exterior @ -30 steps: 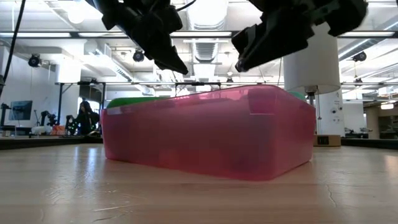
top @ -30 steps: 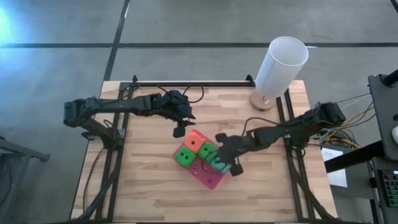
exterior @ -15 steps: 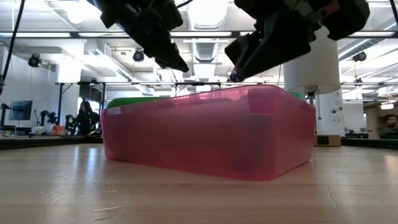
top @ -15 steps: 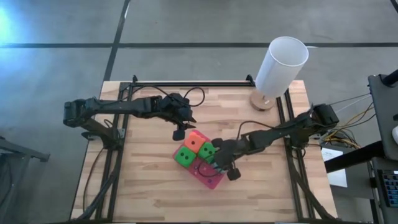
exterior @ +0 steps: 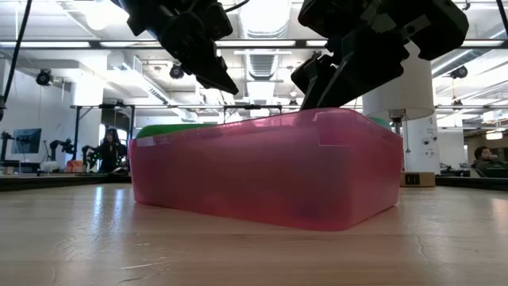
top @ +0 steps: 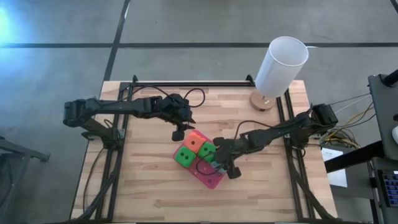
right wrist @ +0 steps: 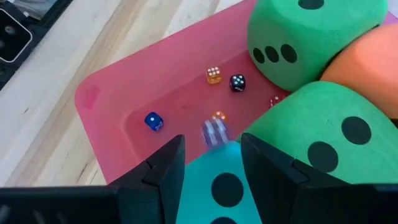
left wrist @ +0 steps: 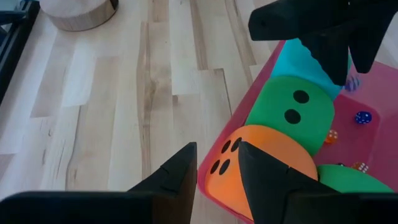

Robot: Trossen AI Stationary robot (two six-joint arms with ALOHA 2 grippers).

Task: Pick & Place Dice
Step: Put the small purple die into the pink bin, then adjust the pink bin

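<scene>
Bright, even overhead light from ceiling strip lamps [exterior: 262, 16] fills the scene, casting soft shadows on the wooden table [top: 149, 180], with bluish glare at the far left floor.

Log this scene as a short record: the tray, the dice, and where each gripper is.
tray: pink tray, mid-table
in tray: orange die, green die, second green die, teal die
left gripper: jaws open, empty, beside the orange die
right gripper: over the tray, at the teal die
elsewhere: white cylinder, far right corner
</scene>
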